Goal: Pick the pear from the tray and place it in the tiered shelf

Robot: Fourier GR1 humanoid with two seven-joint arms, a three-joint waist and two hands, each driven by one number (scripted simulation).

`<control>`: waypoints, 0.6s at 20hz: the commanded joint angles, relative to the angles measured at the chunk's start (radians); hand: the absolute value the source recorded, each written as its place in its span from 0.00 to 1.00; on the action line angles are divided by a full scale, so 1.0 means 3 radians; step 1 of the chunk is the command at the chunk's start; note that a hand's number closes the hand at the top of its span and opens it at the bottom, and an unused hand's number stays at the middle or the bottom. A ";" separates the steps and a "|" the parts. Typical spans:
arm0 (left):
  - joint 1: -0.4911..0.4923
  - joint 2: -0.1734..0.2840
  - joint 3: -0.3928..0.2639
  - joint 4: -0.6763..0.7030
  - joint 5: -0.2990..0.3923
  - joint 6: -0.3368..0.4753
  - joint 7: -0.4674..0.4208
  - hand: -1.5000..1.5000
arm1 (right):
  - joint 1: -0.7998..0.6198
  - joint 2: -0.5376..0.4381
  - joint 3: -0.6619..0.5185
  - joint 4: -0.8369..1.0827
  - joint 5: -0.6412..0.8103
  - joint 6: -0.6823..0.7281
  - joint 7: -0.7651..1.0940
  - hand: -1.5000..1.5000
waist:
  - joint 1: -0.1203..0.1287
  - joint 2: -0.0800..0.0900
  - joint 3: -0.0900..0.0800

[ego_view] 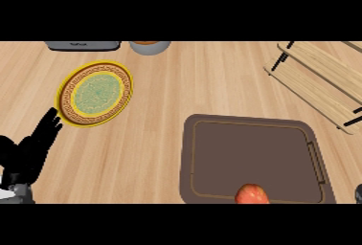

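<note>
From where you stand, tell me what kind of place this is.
Probably a kitchen counter. On the wooden top lie a patterned plate and a brown tray with a pear at its near edge. A wooden tiered shelf stands at the right.

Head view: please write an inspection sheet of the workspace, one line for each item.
Surface: light wooden counter.
Job's things: pear on the brown tray, at its near edge; tiered shelf at the far right, nothing on the parts that show.
Clutter: yellow-rimmed patterned plate at left; grey appliance and grey pot at the far edge.
Hands: left hand open, resting at the left edge; right hand barely visible, state unclear.
Cables: nothing seen.
Surroundings: nothing seen.
</note>
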 commanded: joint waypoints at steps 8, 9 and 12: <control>-0.0026 -0.0031 0.0017 -0.0019 -0.0089 0.0007 0.0021 0.50 | -0.0055 -0.0376 -0.0163 0.0822 0.0001 -0.0430 -0.0133 1.00 | 0.0002 0.0004 0.0001; 0.0144 0.0172 0.0210 -0.0064 0.0128 -0.0252 -0.0049 0.50 | -0.0089 -0.0585 -0.0301 0.0943 -0.0094 -0.0360 -0.0321 1.00 | 0.0016 0.0003 0.0001; 0.0117 0.0022 0.0088 -0.0268 0.0081 -0.0158 0.0110 0.50 | 0.0138 -0.0369 -0.0245 0.1045 -0.0054 -0.0856 -0.0272 1.00 | 0.0019 0.0004 0.0003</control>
